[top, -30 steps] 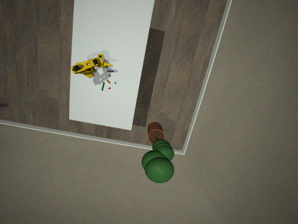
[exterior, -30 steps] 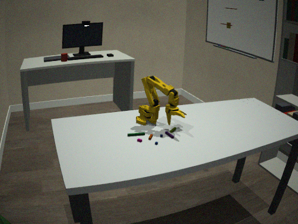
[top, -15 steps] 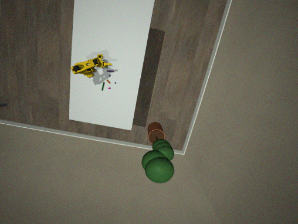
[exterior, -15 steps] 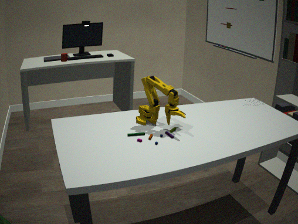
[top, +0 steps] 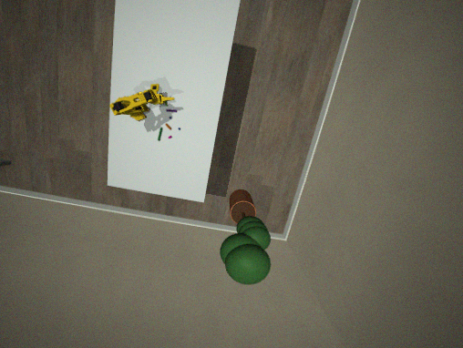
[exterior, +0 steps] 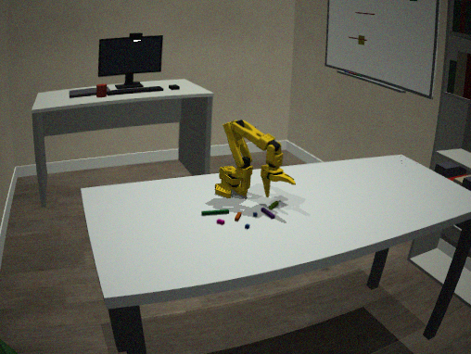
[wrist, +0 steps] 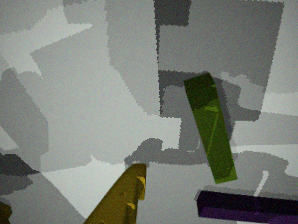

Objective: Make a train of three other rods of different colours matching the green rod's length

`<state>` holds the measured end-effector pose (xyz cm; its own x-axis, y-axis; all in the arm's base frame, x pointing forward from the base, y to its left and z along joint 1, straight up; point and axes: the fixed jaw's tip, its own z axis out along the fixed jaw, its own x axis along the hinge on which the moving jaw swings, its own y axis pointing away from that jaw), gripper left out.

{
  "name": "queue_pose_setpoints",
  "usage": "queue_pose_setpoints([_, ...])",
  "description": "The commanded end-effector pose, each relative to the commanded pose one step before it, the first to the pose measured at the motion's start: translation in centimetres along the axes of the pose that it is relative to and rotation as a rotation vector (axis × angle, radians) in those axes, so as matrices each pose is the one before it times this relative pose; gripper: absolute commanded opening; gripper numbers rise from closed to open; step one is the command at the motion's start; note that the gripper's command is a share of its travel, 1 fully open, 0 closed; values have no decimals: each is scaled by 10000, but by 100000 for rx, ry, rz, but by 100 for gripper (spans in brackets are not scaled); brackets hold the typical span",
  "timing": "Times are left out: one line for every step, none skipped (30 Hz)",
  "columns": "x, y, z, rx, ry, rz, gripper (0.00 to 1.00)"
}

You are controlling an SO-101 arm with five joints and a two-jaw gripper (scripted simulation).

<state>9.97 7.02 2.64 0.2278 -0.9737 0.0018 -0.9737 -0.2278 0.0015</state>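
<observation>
My gripper (exterior: pixel 279 187) (top: pixel 165 99) is open and empty, hanging just above the table with its fingers pointing down. A lime rod (exterior: pixel 273 204) (wrist: pixel 211 127) lies flat right below and slightly ahead of it. A purple rod (exterior: pixel 268 212) (top: pixel 171 110) (wrist: pixel 247 206) lies close beside the lime rod, apart from it. One yellow finger (wrist: pixel 122 197) shows left of the lime rod in the wrist view. The long green rod (exterior: pixel 215 212) (top: pixel 159 134) lies to the left. An orange rod (exterior: pixel 237 216) (top: pixel 169 127), a magenta rod (exterior: pixel 221 221) (top: pixel 169 137) and two small blue rods (exterior: pixel 255 214) (exterior: pixel 247 226) lie scattered between them.
The arm's base (exterior: pixel 232 183) stands on the white table (exterior: pixel 352 204) behind the rods. A second desk (exterior: pixel 195 93) with a monitor stands at the back, and a potted plant (top: pixel 247 260) stands in the room's corner.
</observation>
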Motion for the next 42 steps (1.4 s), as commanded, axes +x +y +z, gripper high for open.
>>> queue_pose_setpoints([-1093,-2591,-2519,1735,-778,-858,100])
queue_pose_setpoints([-245,-754,-706,466,-173,-450,100])
queue_pose_setpoints([-241,-754,-708,467,-170,-450,100])
queue_pose_setpoints([-237,-754,-709,468,-168,-450,100])
queue_pose_setpoints([-233,-754,-710,469,-166,-450,100])
queue_pose_setpoints([-230,-754,-711,469,-164,-450,100])
queue_pose_setpoints([-226,-754,-712,470,-162,-450,100])
queue_pose_setpoints([-222,-754,-713,471,-160,-450,100])
queue_pose_setpoints([-218,-754,-714,471,-158,-450,100])
queue_pose_setpoints([-214,-754,-715,472,-156,-450,100])
queue_pose_setpoints([-211,-754,-716,473,-153,-450,100])
queue_pose_setpoints([-207,-754,-717,474,-151,-450,100])
queue_pose_setpoints([-203,-754,-718,474,-149,-450,100])
queue_pose_setpoints([-199,-753,-719,475,-147,-450,100])
queue_pose_setpoints([0,0,0,0,0,0,100])
queue_pose_setpoints([0,0,0,0,0,0,100])
queue_pose_setpoints([4061,13599,10235,-7982,2517,1468,100])
queue_pose_setpoints([-356,-1199,-694,743,-239,-401,100])
queue_pose_setpoints([-351,-1202,-695,744,-236,-401,100])
queue_pose_setpoints([-347,-1204,-696,745,-233,-401,100])
queue_pose_setpoints([-342,-1206,-697,746,-230,-401,100])
queue_pose_setpoints([-337,-1209,-698,747,-227,-401,100])
queue_pose_setpoints([-333,-1211,-699,748,-224,-401,100])
queue_pose_setpoints([-328,-1213,-700,749,-221,-401,100])
queue_pose_setpoints([-324,-1215,-701,750,-218,-401,100])
queue_pose_setpoints([-319,-1217,-702,751,-215,-401,100])
queue_pose_setpoints([-314,-1220,-703,751,-212,-401,100])
queue_pose_setpoints([-310,-1222,-704,752,-209,-401,100])
queue_pose_setpoints([-305,-1224,-705,753,-206,-401,100])
queue_pose_setpoints([-300,-1226,-706,754,-203,-401,100])
queue_pose_setpoints([-296,-1228,-707,755,-200,-401,100])
queue_pose_setpoints([0,0,0,0,0,0,100])
queue_pose_setpoints([0,0,0,0,0,0,100])
queue_pose_setpoints([4318,16899,8910,-9833,2657,1457,100])
queue_pose_setpoints([-308,-1212,-693,745,-206,-359,100])
queue_pose_setpoints([-304,-1214,-694,746,-203,-359,100])
queue_pose_setpoints([-300,-1216,-695,747,-200,-359,100])
queue_pose_setpoints([-296,-1218,-696,748,-198,-359,100])
queue_pose_setpoints([-292,-1219,-697,748,-195,-359,100])
queue_pose_setpoints([-287,-1221,-698,749,-192,-359,100])
queue_pose_setpoints([-283,-1223,-699,750,-190,-359,100])
queue_pose_setpoints([-279,-1225,-700,750,-187,-359,100])
